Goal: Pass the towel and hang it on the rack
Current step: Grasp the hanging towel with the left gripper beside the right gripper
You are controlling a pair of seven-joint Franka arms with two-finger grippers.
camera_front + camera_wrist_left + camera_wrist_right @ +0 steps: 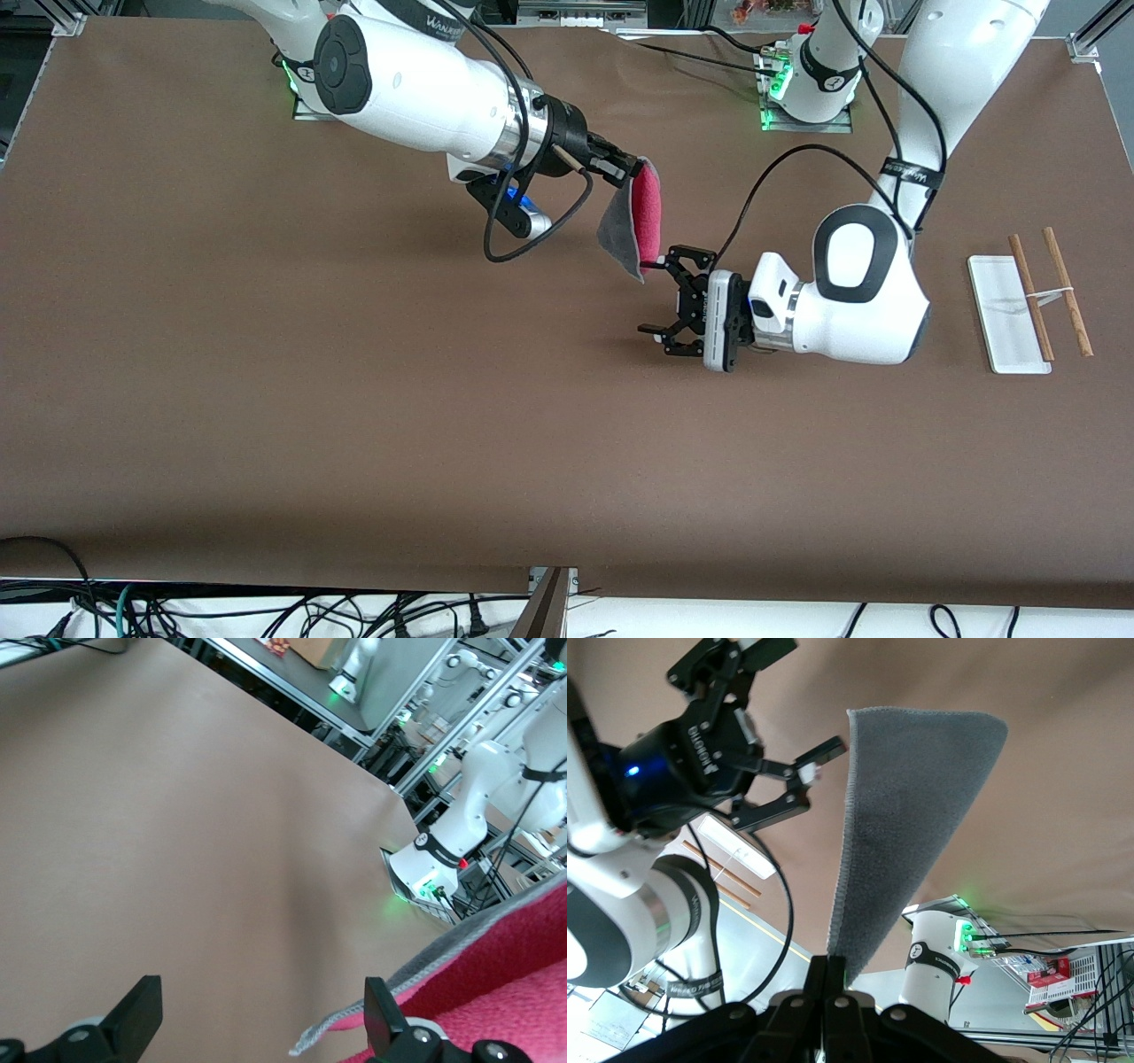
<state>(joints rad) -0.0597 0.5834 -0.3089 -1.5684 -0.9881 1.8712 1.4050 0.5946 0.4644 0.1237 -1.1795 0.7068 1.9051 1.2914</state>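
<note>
front view: right claw [623, 167] clamps hanging towel [631, 220]; left claw [656, 297] gapes beside it.

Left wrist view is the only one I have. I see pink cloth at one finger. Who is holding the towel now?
Observer: The right gripper is shut on the towel, which hangs in the air.
Operator: Are my fingers open?
Observer: Yes; the left gripper is open, one finger at the towel's lower corner.
Operator: Where is the rack?
Observer: The rack stands at the left arm's end of the table, nothing on it.
</note>
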